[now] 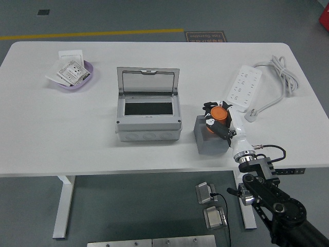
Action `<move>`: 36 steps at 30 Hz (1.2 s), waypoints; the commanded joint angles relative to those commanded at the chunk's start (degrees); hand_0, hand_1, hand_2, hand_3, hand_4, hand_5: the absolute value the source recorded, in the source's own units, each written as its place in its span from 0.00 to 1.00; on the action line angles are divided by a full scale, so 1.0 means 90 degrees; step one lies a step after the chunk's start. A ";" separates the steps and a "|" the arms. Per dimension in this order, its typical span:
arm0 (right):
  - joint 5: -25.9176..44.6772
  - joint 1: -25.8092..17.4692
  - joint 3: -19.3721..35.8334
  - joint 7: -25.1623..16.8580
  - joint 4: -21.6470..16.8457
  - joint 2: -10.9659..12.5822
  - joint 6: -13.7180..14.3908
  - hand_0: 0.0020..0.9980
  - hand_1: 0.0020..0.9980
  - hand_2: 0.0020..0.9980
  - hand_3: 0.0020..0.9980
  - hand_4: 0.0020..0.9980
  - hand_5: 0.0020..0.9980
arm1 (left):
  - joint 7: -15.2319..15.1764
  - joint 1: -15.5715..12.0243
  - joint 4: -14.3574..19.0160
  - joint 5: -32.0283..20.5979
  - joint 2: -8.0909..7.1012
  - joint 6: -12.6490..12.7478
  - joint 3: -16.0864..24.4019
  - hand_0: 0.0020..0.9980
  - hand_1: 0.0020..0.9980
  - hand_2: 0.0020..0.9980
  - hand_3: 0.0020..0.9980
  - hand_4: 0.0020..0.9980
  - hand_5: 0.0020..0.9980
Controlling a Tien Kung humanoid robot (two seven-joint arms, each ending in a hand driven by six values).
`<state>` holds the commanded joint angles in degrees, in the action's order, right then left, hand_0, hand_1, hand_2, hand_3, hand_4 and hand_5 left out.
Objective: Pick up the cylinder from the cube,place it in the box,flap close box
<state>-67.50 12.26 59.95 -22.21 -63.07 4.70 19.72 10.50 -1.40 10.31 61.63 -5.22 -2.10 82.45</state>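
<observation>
An orange cylinder (218, 114) stands on top of a grey cube (209, 137) right of the table's middle. My right hand (218, 117) has its fingers curled around the cylinder, which still rests on the cube. The grey box (148, 116) stands left of the cube with its clear lid (148, 81) raised upright at the back and its dark inside showing. My left arm is out of view.
A white power strip (244, 88) with a coiled cable (281, 74) lies at the right back. A purple dish (74, 77) with white packets sits at the far left back. The table's near edge (128, 170) runs just below the box and cube.
</observation>
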 joint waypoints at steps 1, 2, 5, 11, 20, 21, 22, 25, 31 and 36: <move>-0.0011 0.0001 -0.0001 0.0010 -0.0006 0.0000 0.0010 0.63 0.58 0.50 0.41 0.10 0.04 | -0.0003 0.0001 0.0000 -0.0004 0.0000 -0.0001 -0.0003 0.64 0.67 0.65 0.66 0.74 0.26; -0.0023 0.0001 0.0000 0.0019 -0.0011 0.0001 0.0019 0.63 0.58 0.50 0.41 0.10 0.04 | -0.0005 0.0001 0.0000 -0.0006 0.0001 -0.0002 -0.0004 0.64 0.67 0.65 0.66 0.74 0.26; -0.0056 0.0002 0.0007 0.0043 -0.0026 0.0004 0.0040 0.61 0.56 0.48 0.37 0.02 0.00 | -0.0012 0.0004 0.0000 -0.0009 0.0002 -0.0008 -0.0008 0.64 0.67 0.65 0.66 0.74 0.26; -0.0127 0.0003 0.0020 0.0059 -0.0059 0.0015 0.0081 0.59 0.52 0.46 0.32 0.06 0.00 | -0.0027 0.0003 0.0000 -0.0026 0.0002 -0.0012 -0.0025 0.64 0.67 0.65 0.67 0.75 0.27; -0.0294 0.0107 0.0078 0.0116 -0.0198 0.0083 0.0146 0.42 0.30 0.35 0.26 0.00 0.00 | -0.0026 0.0001 0.0000 -0.0006 -0.0001 -0.0015 -0.0020 0.64 0.67 0.65 0.67 0.75 0.27; -0.0341 0.0141 0.0082 0.0144 -0.0227 0.0105 0.0158 0.30 0.20 0.31 0.25 0.00 0.00 | -0.0026 0.0002 0.0000 0.0000 -0.0002 -0.0015 -0.0014 0.64 0.67 0.65 0.67 0.75 0.27; -0.0394 0.0176 0.0081 0.0174 -0.0255 0.0127 0.0174 0.30 0.20 0.31 0.25 0.00 0.00 | -0.0026 0.0002 0.0000 0.0006 -0.0003 -0.0015 -0.0008 0.64 0.67 0.65 0.67 0.75 0.27; -0.0654 0.0332 0.0050 0.0329 -0.0354 0.0208 0.0278 0.30 0.20 0.31 0.25 0.00 0.00 | -0.0024 0.0003 0.0000 0.0031 -0.0005 -0.0015 0.0020 0.64 0.67 0.65 0.67 0.75 0.27; -0.1418 0.0847 -0.0171 0.0822 -0.0366 0.0368 0.0585 0.31 0.20 0.31 0.25 0.00 0.00 | -0.0017 -0.0011 0.0000 0.0060 -0.0013 -0.0014 0.0058 0.64 0.67 0.65 0.67 0.75 0.28; -0.2205 0.1406 -0.0599 0.1402 -0.0117 0.0424 0.0710 0.30 0.21 0.31 0.25 0.00 0.00 | -0.0003 -0.0025 0.0000 0.0100 -0.0033 -0.0005 0.0111 0.64 0.67 0.65 0.67 0.75 0.28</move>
<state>-87.34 24.91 54.56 -9.59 -64.13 8.51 26.12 10.47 -1.63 10.31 62.52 -5.52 -2.15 83.44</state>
